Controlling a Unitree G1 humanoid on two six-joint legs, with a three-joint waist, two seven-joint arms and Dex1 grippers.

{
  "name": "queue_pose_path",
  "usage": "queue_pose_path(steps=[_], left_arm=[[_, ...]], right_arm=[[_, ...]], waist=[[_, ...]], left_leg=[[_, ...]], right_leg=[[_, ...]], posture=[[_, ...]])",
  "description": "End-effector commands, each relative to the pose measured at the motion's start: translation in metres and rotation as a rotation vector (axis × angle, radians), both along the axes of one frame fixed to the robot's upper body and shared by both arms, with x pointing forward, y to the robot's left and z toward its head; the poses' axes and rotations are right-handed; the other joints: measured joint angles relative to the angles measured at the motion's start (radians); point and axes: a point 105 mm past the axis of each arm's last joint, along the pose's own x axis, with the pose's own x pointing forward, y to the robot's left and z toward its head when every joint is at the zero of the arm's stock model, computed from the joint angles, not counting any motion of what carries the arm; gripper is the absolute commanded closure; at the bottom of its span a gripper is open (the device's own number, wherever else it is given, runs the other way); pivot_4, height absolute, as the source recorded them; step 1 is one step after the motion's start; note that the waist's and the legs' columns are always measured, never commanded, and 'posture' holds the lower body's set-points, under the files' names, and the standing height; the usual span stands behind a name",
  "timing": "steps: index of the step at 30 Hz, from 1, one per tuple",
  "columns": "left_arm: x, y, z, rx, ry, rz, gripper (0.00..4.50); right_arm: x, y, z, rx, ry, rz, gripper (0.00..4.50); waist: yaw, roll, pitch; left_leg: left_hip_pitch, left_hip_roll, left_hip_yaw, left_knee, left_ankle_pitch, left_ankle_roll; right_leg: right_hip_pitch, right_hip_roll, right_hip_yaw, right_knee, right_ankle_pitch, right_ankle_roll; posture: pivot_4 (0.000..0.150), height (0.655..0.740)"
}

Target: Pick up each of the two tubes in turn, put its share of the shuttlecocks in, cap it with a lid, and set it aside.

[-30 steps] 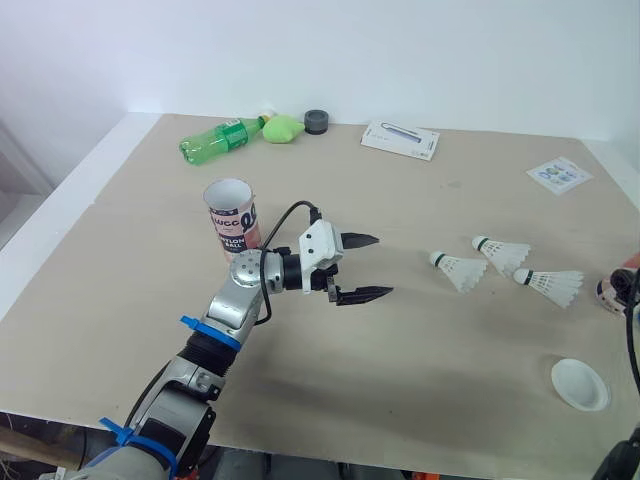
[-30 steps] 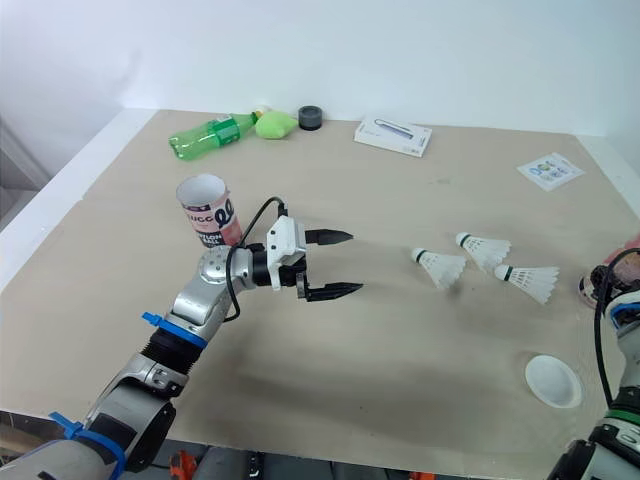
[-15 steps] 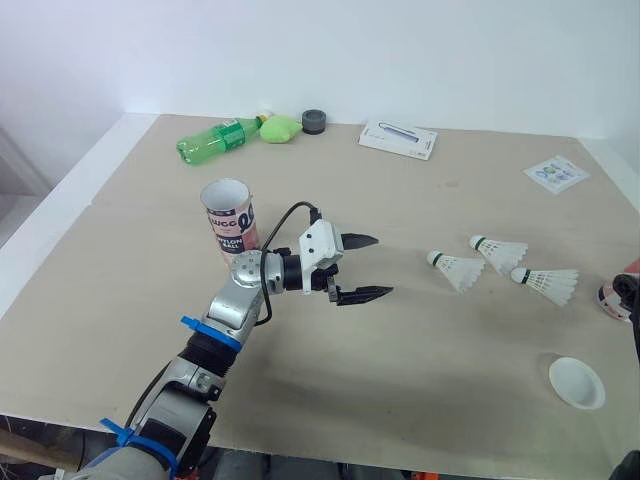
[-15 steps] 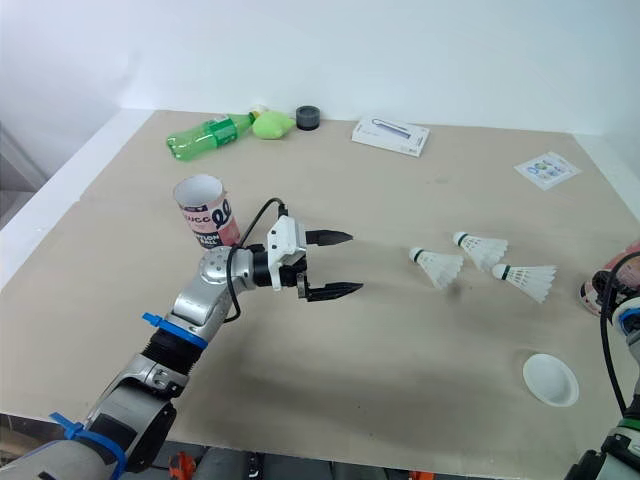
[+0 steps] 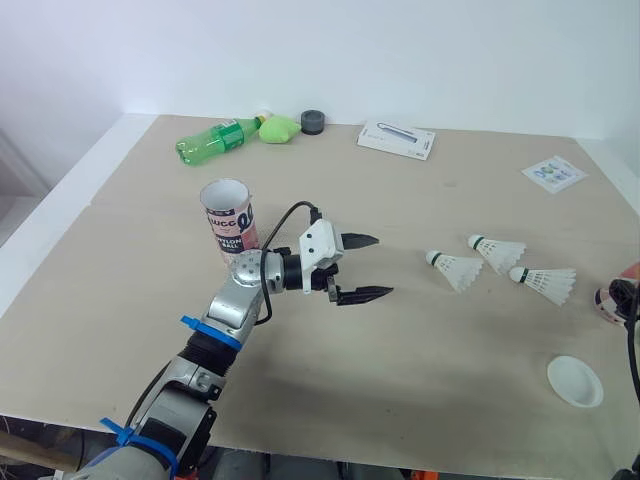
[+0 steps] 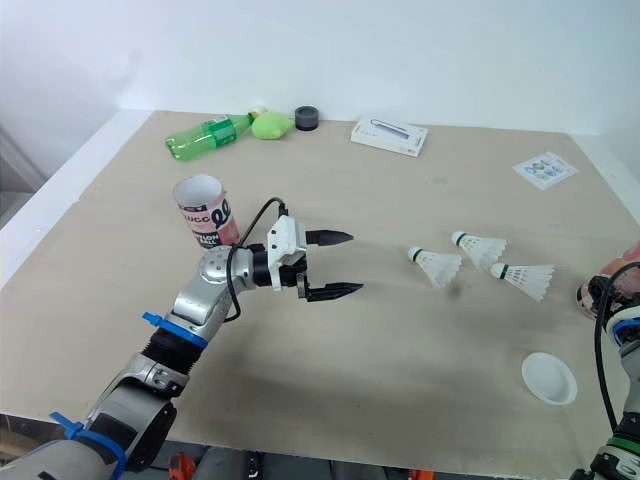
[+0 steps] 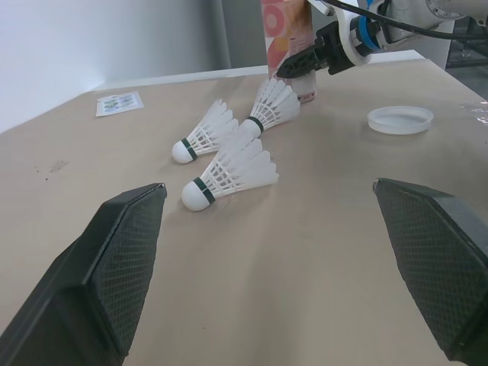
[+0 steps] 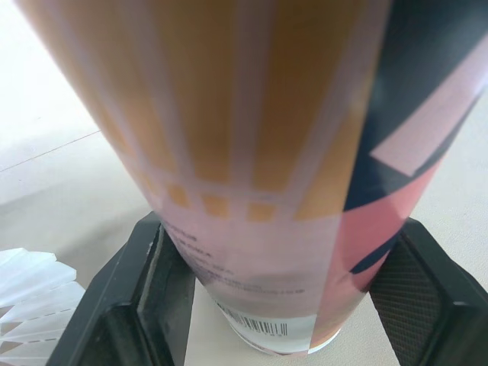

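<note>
Beige table [image 5: 400,180], little altered: left fingers [image 5: 360,240] unmoved and spread, right fingers [image 8: 126,305] still clamping one tube [image 8: 252,152], shuttlecocks [image 5: 458,270] yet to load.

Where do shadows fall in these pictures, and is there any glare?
Left wrist view: the three white feathered shuttlecocks cast only faint, soft-edged shadows on the beige tabletop, so the light looks diffuse. Left eye view: no glare patches on that tabletop. Right wrist view: the orange, pink and navy printed tube looks evenly lit, without bright reflections.
</note>
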Motion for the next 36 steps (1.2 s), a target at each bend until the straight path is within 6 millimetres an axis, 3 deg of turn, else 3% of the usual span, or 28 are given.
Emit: queue_pose_path(steps=[1, 2, 4, 6, 21, 32, 36], left_arm=[[0.001, 0.001, 0.012, -0.026, -0.034, -0.002, 0.0], [0.001, 0.001, 0.012, -0.025, -0.034, -0.001, 0.0], [0.001, 0.001, 0.012, -0.026, -0.034, -0.003, 0.0], [0.001, 0.001, 0.012, -0.026, -0.035, -0.001, 0.0], [0.003, 0.002, 0.014, -0.029, -0.032, -0.006, 0.0], [0.007, 0.004, 0.019, -0.025, -0.039, -0.009, 0.0], [0.007, 0.011, 0.024, -0.033, -0.04, -0.009, 0.0]], right_arm=[[-0.003, 0.0, -0.01, 0.033, 0.012, -0.003, 1.39], [-0.003, 0.0, -0.01, 0.031, 0.013, 0.001, 1.39], [-0.001, 0.002, -0.01, 0.028, 0.008, 0.016, 0.56], [0.0, 0.003, -0.009, 0.021, 0.002, 0.026, 0.17], [-0.003, 0.011, 0.009, 0.01, -0.039, 0.114, 0.17], [-0.034, 0.013, 0.01, -0.007, -0.004, 0.116, 0.17], [-0.049, 0.028, 0.019, -0.027, -0.011, 0.199, 0.17]], waist=[[0.0, 0.0, 0.0], [0.0, 0.0, 0.0], [0.0, 0.0, 0.0], [0.0, 0.0, 0.0], [0.0, 0.002, 0.0], [0.0, 0.001, 0.0], [0.0, 0.002, 0.0]], left_leg=[[0.0, 0.0, 0.0, 0.0, 0.0, 0.0], [0.0, 0.0, 0.0, 0.0, 0.0, 0.0], [0.0, 0.0, 0.0, 0.0, 0.0, 0.0], [0.0, 0.0, 0.0, 0.0, 0.0, 0.0], [0.0, 0.0, 0.001, -0.001, 0.0, 0.0], [-0.001, 0.0, 0.001, -0.001, 0.0, 0.0], [0.0, 0.0, 0.0, -0.001, 0.0, 0.0]], right_leg=[[0.0, 0.0, 0.0, 0.0, 0.0, 0.0], [0.0, 0.0, 0.0, 0.0, 0.0, 0.0], [0.0, 0.0, 0.0, 0.0, 0.0, 0.0], [0.0, 0.0, 0.0, 0.0, 0.0, 0.0], [-0.001, 0.0, 0.001, 0.0, 0.0, 0.0], [-0.001, 0.0, 0.001, 0.0, -0.001, 0.001], [-0.001, 0.0, 0.0, 0.0, -0.003, 0.004]], posture=[[0.15, 0.7294], [0.15, 0.7294], [0.15, 0.7294], [0.15, 0.7294], [0.15, 0.7294], [0.15, 0.7294], [0.15, 0.7294]])
